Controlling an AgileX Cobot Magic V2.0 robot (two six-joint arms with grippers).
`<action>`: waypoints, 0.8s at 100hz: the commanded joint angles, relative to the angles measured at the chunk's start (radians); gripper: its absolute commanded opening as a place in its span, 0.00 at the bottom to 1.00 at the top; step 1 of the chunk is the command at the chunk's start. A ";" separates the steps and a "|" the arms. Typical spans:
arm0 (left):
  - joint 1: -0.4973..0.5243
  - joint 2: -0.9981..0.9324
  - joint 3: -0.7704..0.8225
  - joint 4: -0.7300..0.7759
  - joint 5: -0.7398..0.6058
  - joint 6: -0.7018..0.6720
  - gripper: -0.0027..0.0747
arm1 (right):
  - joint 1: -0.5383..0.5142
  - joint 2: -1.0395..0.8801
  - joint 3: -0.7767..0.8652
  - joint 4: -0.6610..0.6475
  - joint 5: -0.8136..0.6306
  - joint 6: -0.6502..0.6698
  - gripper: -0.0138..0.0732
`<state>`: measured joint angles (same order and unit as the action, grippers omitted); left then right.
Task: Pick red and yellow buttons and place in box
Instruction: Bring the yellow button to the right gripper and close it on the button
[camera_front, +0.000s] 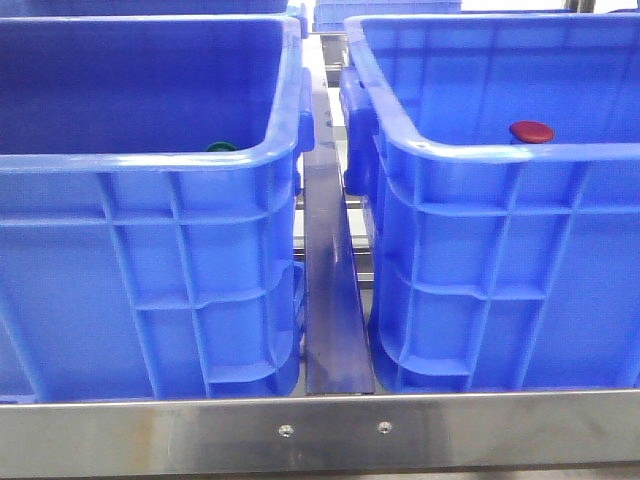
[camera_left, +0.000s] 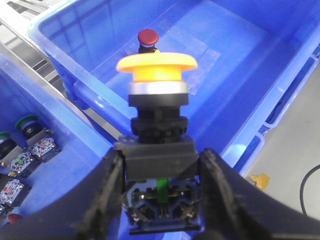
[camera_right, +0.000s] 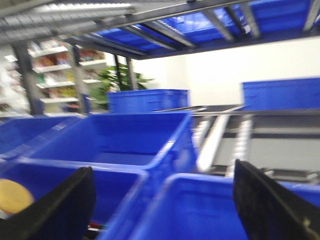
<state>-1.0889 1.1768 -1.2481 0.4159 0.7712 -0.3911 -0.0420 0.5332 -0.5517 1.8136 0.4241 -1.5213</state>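
In the front view we saw neither arm; only the red button's (camera_front: 531, 131) cap peeked over the near rim of the right box (camera_front: 500, 250), and a green cap (camera_front: 222, 147) barely showed in the left crate (camera_front: 150, 250). The right wrist view was blurred; the right gripper (camera_right: 165, 205) stood wide open, holding nothing, with a yellow blob at the frame edge we couldn't identify. The left gripper (camera_left: 162, 192) was clenched on the yellow button's (camera_left: 156, 67) dark body, cap up, held above the box (camera_left: 280, 65), where the red button (camera_left: 148, 37) sat on the floor. Spare buttons (camera_left: 30, 145) lay in the neighbouring crate (camera_left: 45, 100), partly cut off.
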 joint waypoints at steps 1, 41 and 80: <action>-0.007 -0.020 -0.032 0.017 -0.064 -0.002 0.01 | 0.000 0.026 -0.027 0.084 0.108 0.170 0.85; -0.007 -0.020 -0.032 0.017 -0.064 -0.001 0.01 | 0.002 0.279 -0.070 0.084 0.557 0.531 0.84; -0.007 -0.020 -0.032 0.017 -0.079 -0.001 0.01 | 0.011 0.495 -0.181 0.085 0.738 0.545 0.78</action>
<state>-1.0889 1.1768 -1.2481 0.4159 0.7678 -0.3872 -0.0342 1.0038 -0.6783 1.7755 1.0885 -0.9795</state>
